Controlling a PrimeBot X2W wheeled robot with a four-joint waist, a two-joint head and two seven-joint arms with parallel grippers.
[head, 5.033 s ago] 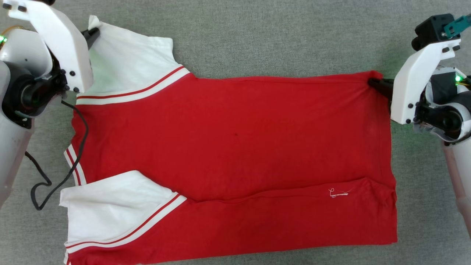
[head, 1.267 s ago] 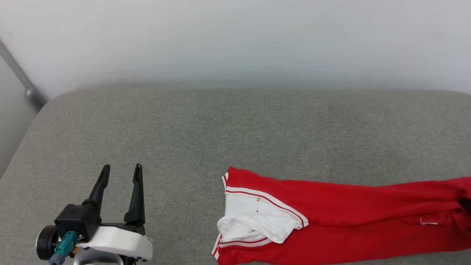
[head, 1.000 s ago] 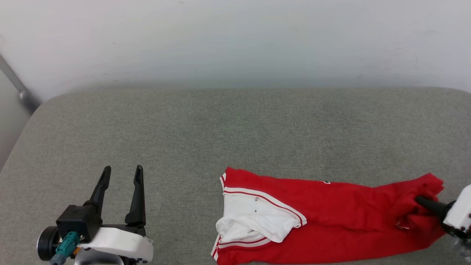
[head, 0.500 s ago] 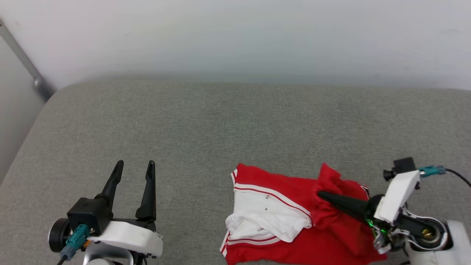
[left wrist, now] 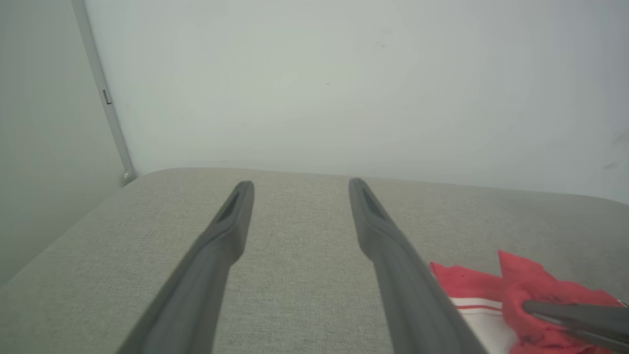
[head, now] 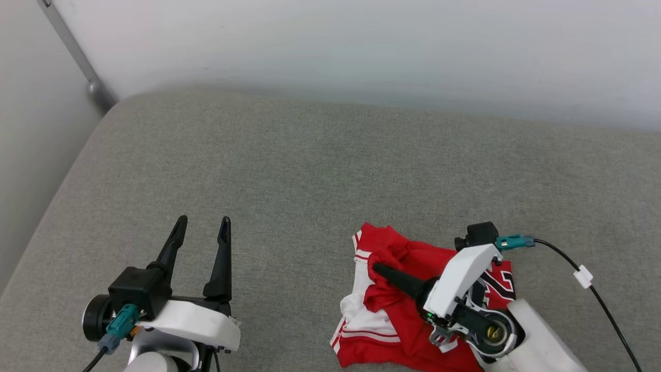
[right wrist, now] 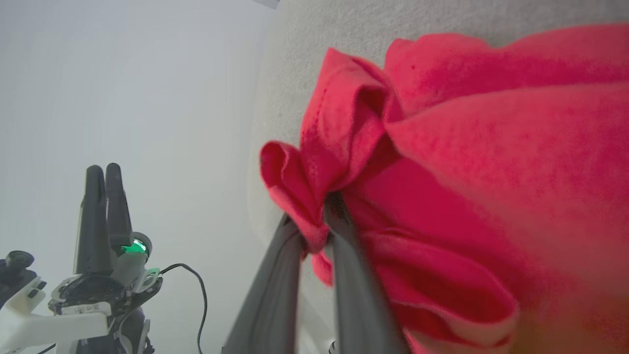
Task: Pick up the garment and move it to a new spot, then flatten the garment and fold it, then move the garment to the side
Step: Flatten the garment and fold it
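We see right end effector [head: 378, 268] pinched together on a bunched red fold of the garment [head: 397, 320]; the garment lies crumpled on grey fabric surface [head: 310, 170], near right; white sleeve and striped trim on its left side, black lettering [head: 498, 283] partly showing beside the right wrist; left end effector [head: 202, 223] at near left, fingers apart, well apart from the garment; pale wall [head: 361, 51] at far side.

Grey woven cushion top [head: 310, 170] lies open from the pale rear wall [head: 361, 46] forward, with a clear lane between the spread left gripper [head: 203, 220] and the bunched red-and-white jersey garment [head: 408, 336], where the right gripper [head: 377, 267] pinching it and a trailing black cable [head: 605, 312] block passage.
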